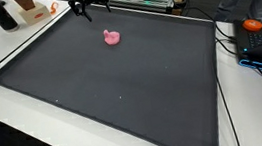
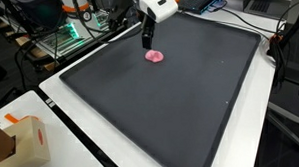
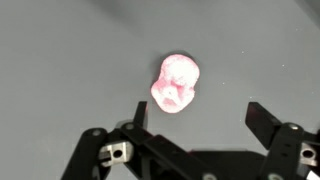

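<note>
the small pink lumpy soft object [image 3: 175,82] lay on the dark grey flat mat [image 3: 60,50], toward the mat's far edge in an exterior view [image 1: 113,37] and near the upper middle of the mat in an exterior view [image 2: 153,56]. nothing else rested on the mat close to it.

the black two-finger gripper [image 3: 198,112] stood directly over this area with its jaws spread wide and holding nothing. in the wrist view the object sat just ahead of the fingertips, nearer to the finger [image 3: 140,112] on the left of that picture than to the opposite finger [image 3: 256,115], and apart from both. in both exterior views the gripper [image 1: 90,9] [image 2: 146,43] hung just beside the object, pointing down at the mat.

the mat covered most of a white table top [image 1: 16,122]. beyond the mat edge, an orange rounded item [image 1: 254,25] rested among cables, and a brown cardboard box [image 2: 17,141] stood at a table corner, well apart from the object.
</note>
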{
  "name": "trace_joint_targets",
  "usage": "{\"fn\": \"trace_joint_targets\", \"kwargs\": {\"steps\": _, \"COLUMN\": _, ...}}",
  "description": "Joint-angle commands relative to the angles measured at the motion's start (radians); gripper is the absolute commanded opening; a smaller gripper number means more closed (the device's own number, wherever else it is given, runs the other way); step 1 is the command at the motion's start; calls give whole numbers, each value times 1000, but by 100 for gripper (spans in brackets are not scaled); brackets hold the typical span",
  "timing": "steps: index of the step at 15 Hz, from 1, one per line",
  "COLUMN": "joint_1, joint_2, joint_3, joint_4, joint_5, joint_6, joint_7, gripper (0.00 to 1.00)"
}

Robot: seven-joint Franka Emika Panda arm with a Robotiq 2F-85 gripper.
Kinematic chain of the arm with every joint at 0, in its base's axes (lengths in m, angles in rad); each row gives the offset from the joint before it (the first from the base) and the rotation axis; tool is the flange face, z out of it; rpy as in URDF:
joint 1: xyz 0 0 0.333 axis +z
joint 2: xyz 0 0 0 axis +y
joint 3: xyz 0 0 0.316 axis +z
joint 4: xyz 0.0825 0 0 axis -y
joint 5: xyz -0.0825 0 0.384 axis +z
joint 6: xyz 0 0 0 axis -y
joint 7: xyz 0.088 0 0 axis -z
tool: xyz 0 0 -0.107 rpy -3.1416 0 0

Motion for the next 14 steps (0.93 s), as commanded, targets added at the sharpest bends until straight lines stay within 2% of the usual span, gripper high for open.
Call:
{"fn": "trace_joint_targets", "kwargs": {"steps": 1, "joint_1": -36, "joint_2": 8, "joint_3": -39, "joint_4": 2, "joint_5": 60, "joint_6": -24, "joint_7": 82, "gripper": 100}}
{"fn": "trace_joint_targets", "kwargs": {"steps": 7, "joint_1": -87, "joint_2": 49, "joint_3": -89, "joint_4": 9, "joint_5": 119, "joint_6": -40, "joint_7": 248, "gripper": 100}}
{"fn": "trace_joint_targets", "kwargs": {"steps": 14, "joint_1": -121, "joint_2": 111, "joint_3": -102, "joint_4": 21, "joint_5": 215, "joint_6": -45, "joint_7": 477, "gripper": 100}}
